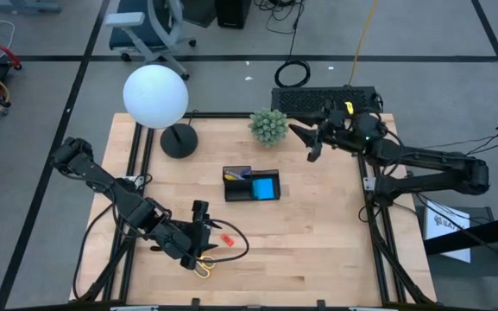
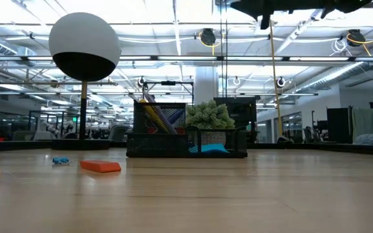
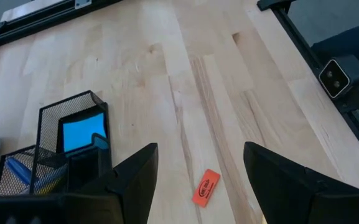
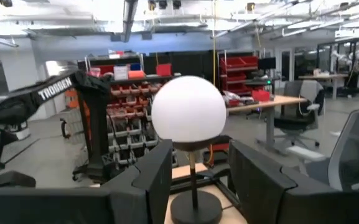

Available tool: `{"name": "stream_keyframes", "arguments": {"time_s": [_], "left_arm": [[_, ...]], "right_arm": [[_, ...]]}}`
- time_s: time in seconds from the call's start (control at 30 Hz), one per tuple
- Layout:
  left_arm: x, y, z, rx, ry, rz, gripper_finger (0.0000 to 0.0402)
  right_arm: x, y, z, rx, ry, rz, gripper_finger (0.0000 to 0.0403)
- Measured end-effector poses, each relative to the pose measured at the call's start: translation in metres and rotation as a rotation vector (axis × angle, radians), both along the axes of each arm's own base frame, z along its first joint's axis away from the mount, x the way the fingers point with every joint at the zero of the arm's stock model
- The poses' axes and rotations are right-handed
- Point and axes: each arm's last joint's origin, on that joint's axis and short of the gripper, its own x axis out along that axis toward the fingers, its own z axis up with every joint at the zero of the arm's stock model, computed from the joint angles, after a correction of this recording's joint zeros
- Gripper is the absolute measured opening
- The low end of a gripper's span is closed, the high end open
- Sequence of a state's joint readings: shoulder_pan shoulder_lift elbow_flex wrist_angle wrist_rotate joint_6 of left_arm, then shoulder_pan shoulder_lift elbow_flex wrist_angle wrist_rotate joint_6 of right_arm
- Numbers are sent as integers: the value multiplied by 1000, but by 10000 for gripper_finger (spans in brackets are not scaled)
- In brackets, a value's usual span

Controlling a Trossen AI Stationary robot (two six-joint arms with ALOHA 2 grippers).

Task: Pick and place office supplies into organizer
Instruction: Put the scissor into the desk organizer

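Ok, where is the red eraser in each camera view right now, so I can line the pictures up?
High view: the red eraser lies near the front edge, just right of the left gripper.
Low view: flat on the table at left, nearer than the organizer.
Left wrist view: low centre, between the open fingers.
Right wrist view: not in it.
Shared landmark: the organizer, its blue sticky-note pad showing.

Grey floor point(image 1: 50, 95); office chair point(image 1: 149, 26); ceiling lights point(image 2: 173, 26).

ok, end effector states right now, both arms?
Left end effector: open, empty, low over the eraser.
Right end effector: open, empty, raised at the table's far right.
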State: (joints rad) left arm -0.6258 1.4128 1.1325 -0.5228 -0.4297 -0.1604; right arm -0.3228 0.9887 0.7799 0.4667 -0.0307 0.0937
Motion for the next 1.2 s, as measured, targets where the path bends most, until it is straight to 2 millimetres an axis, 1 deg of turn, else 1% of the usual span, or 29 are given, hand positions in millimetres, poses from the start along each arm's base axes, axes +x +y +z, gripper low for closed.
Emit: {"name": "stream_keyframes", "arguments": {"time_s": [0.17,0.53,0.7,0.97,1.2], "left_arm": [[0,0,0,-5,4,-6,243],[-1,0,-1,-1,12,-7,243],[-1,0,-1,0,12,-8,243],[-1,0,-1,-5,13,-5,244],[-5,-6,-1,-23,15,-17,243]], "right_arm": [[5,0,-4,6,19,5,150],[5,0,-4,6,19,4,152],[5,0,-9,11,33,3,149],[4,0,-32,32,96,3,151],[-1,1,-68,64,192,3,151]]}}
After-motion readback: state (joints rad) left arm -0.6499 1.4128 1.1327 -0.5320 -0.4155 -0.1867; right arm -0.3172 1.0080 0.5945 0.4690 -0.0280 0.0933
